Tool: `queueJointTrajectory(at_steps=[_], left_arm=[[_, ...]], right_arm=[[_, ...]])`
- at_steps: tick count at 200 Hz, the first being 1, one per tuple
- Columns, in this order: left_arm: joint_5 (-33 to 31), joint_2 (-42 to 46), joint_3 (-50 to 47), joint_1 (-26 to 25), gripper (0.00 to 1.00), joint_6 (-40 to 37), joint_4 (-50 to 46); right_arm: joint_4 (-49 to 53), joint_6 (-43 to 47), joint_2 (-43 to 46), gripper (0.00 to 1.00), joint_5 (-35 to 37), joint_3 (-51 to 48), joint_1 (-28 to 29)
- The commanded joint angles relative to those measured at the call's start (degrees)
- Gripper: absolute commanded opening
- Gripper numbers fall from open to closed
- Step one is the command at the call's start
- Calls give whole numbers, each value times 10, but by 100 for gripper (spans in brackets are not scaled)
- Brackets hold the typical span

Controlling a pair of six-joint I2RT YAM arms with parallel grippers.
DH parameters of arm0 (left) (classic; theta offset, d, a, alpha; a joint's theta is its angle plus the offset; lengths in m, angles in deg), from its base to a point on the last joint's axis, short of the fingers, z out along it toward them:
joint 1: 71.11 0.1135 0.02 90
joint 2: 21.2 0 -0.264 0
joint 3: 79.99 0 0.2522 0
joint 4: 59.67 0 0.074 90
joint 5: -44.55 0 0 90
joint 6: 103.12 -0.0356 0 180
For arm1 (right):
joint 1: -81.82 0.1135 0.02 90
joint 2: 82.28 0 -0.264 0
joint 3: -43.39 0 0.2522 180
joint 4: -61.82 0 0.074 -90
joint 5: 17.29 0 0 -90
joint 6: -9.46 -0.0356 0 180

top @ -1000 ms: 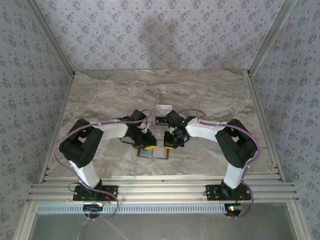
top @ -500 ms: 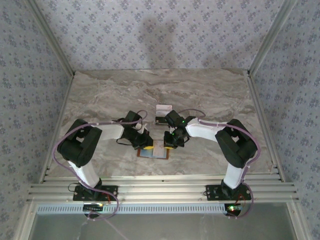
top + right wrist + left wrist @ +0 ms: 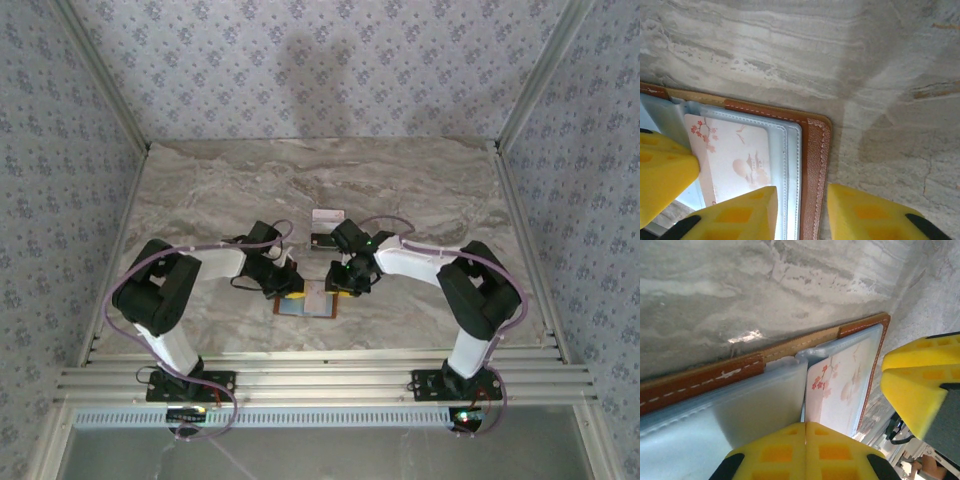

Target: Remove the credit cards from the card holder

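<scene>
The card holder (image 3: 310,305) lies open on the marble, brown leather outside (image 3: 815,150) and pale blue sleeves inside (image 3: 740,410). A whitish-pink credit card with blossoms (image 3: 840,385) (image 3: 735,160) sits in a sleeve. My left gripper (image 3: 806,450) (image 3: 293,288) is shut, its tips down at a sleeve's edge. I cannot tell whether it pinches that sleeve. My right gripper (image 3: 800,210) (image 3: 342,288) is open and straddles the holder's right leather edge. A pale card (image 3: 327,216) lies on the table behind.
A small dark rectangle (image 3: 320,240) lies just in front of the pale card. Patterned walls close in the table at the left, back and right. A metal rail (image 3: 320,375) runs along the near edge. Bare marble stretches behind and to both sides.
My left arm drew in slightly to the left and settled on the holder with its fingers closing. The right gripper's jaws have parted over the holder's edge.
</scene>
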Motion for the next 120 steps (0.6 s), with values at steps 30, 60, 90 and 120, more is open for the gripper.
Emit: queueJointTrajectory(at_steps=[30, 60, 90, 120], left_arm=[[-3, 25, 4, 4, 2, -15, -28], [7, 28, 5, 4, 3, -12, -20], [27, 26, 0, 4, 6, -5, 1], [42, 19, -6, 3, 12, 2, 18]], right_arm=[[22, -6, -21, 38, 12, 22, 21], [33, -3, -51, 30, 27, 32, 32], [22, -5, -67, 24, 21, 30, 37], [15, -6, -75, 19, 16, 29, 40]])
